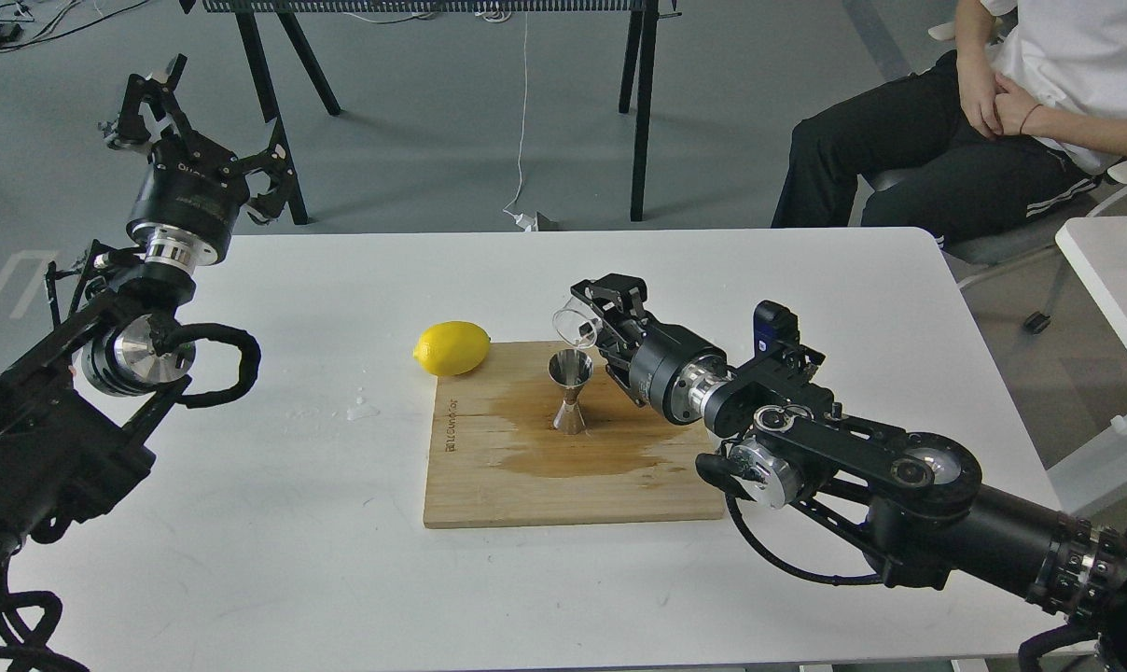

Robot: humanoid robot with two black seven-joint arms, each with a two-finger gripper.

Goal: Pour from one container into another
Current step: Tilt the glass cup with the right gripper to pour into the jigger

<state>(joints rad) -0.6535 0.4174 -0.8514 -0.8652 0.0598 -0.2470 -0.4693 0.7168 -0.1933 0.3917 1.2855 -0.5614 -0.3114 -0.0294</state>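
The clear glass cup [577,323] is gripped by the right tool [593,315], tipped mouth-down over the upright jigger [570,392]; the left tool [195,131] is held open.

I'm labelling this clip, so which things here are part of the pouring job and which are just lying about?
In the job:
- glass cup, tipped in the right gripper
- jigger, upright under it

Lying about:
- lemon
- wet cutting board
- left gripper, raised, holding nothing
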